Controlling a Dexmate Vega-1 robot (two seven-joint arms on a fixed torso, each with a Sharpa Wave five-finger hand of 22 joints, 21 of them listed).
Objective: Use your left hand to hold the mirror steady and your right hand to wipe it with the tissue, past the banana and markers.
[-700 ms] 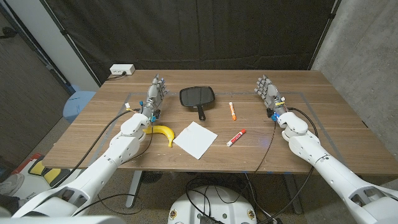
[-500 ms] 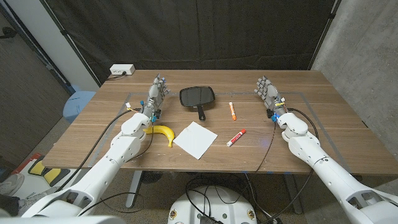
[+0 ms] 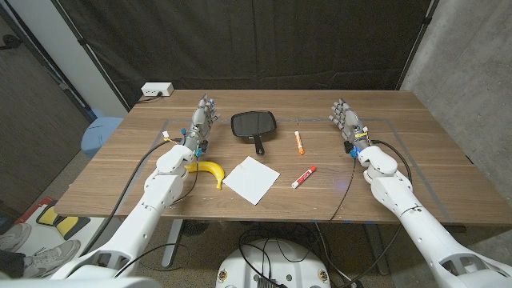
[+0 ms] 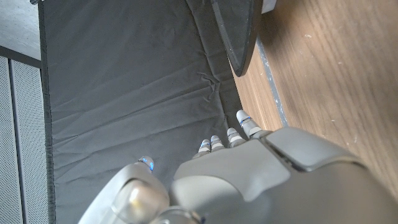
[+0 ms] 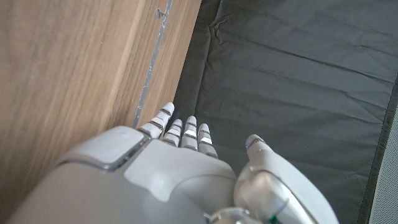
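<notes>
nothing done yet: left hand (image 3: pixel 201 122) and right hand (image 3: pixel 346 118) both empty with fingers apart, mirror (image 3: pixel 254 125) unheld, tissue (image 3: pixel 251 179) untouched at lower centre.

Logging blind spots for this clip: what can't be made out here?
- Mirror: head view too small to show glass or smudges; left wrist view cuts it off at the edge.
- Both markers: labels too small.
- Left hand, right hand: palms hidden in wrist views by their own backs.

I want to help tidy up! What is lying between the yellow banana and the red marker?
In the head view, the white tissue lies flat on the table between the banana and the red marker, touching neither.
</notes>
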